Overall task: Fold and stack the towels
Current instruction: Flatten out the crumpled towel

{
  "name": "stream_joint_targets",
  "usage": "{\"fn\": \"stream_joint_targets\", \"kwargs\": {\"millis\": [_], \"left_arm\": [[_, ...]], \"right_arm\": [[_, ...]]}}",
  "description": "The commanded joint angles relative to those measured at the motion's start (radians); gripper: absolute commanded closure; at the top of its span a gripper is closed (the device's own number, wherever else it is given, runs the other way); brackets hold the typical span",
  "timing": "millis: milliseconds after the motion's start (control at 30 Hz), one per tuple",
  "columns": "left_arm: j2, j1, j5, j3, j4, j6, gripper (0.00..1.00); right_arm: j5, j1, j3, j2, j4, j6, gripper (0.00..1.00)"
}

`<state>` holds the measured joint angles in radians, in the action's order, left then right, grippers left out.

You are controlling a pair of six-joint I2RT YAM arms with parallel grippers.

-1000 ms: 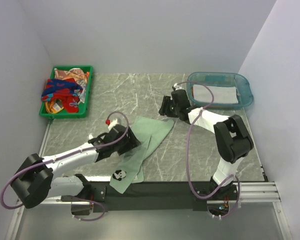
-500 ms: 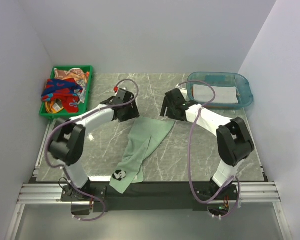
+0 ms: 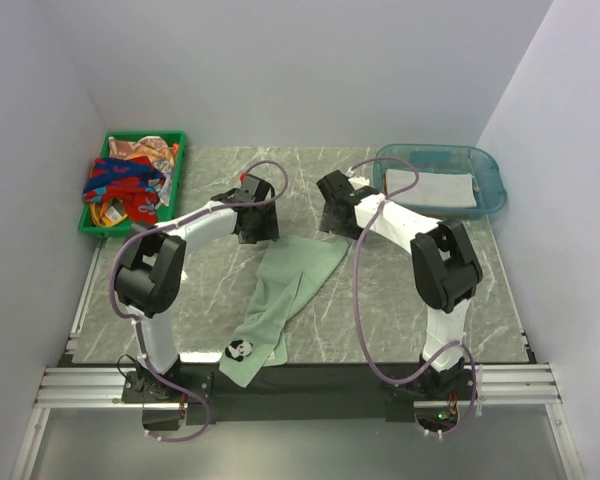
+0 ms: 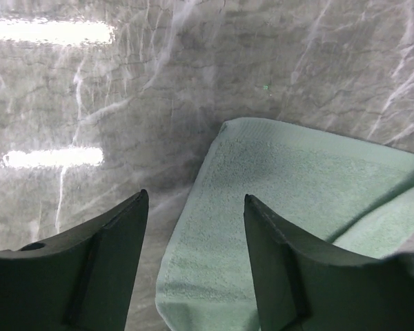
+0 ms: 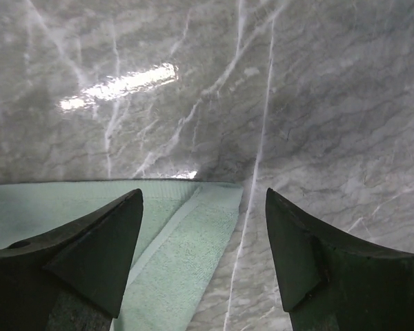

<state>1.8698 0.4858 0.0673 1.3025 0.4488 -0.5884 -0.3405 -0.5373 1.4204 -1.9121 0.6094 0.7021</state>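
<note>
L pincer [image 4: 193, 200], R pincer [image 5: 203, 196] spread wide over sage towel [image 3: 298, 272] corners.

I've got one towel [image 3: 285, 290] lying mid-surface [image 3: 410, 300], left tool [image 4: 194, 196] over its far-left corner and right tool [image 5: 204, 193] over the far-right one. Tray [image 3: 126, 232] of towels [image 3: 125, 185] sits far left, tub [image 3: 493, 186] far right.

No words or numbers can be read. Blue markings on the crumpled red cloth towel [image 3: 122, 179] inside the green plastic tray [image 3: 130, 230] are too small to make out.
</note>
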Motion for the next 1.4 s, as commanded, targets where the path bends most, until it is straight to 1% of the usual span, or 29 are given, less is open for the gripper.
{"fn": "stream_joint_targets", "kwargs": {"millis": [0,167,300,367,600,700,800,1000,1100,1167,1367], "left_arm": [[0.031,-0.001,-0.023,0.041,0.001,0.021,0.37],[0.063,0.0,0.008,0.05,0.013,0.022,0.47],[0.077,0.0,0.015,0.063,0.021,0.019,0.49],[0.074,-0.001,0.022,0.06,0.019,0.019,0.52],[0.117,0.0,0.046,0.066,0.034,0.022,0.55],[0.132,0.0,0.057,0.072,0.042,0.022,0.57],[0.141,0.0,0.065,0.073,0.044,0.024,0.6],[0.154,0.011,0.075,0.076,0.051,0.025,0.6],[0.163,0.014,0.071,0.08,0.053,0.027,0.6],[0.166,0.016,0.074,0.081,0.054,0.027,0.6],[0.176,0.016,0.085,0.086,0.06,0.029,0.6]], "right_arm": [[-0.054,-0.021,0.069,-0.041,0.075,0.034,0.23],[-0.069,-0.029,0.081,-0.062,0.093,0.046,0.24],[-0.066,-0.033,0.075,-0.073,0.087,0.056,0.27],[-0.069,-0.036,0.065,-0.071,0.082,0.057,0.28],[-0.086,-0.038,0.031,-0.05,0.067,0.062,0.39],[-0.083,-0.032,0.014,-0.047,0.056,0.062,0.41],[-0.077,-0.032,-0.004,-0.044,0.044,0.063,0.41],[-0.072,-0.03,-0.021,-0.041,0.03,0.069,0.42],[-0.074,-0.03,-0.032,-0.028,0.027,0.076,0.46],[-0.077,-0.027,-0.04,-0.013,0.021,0.076,0.51],[-0.078,-0.02,-0.069,0.03,0.006,0.082,0.53]]}}
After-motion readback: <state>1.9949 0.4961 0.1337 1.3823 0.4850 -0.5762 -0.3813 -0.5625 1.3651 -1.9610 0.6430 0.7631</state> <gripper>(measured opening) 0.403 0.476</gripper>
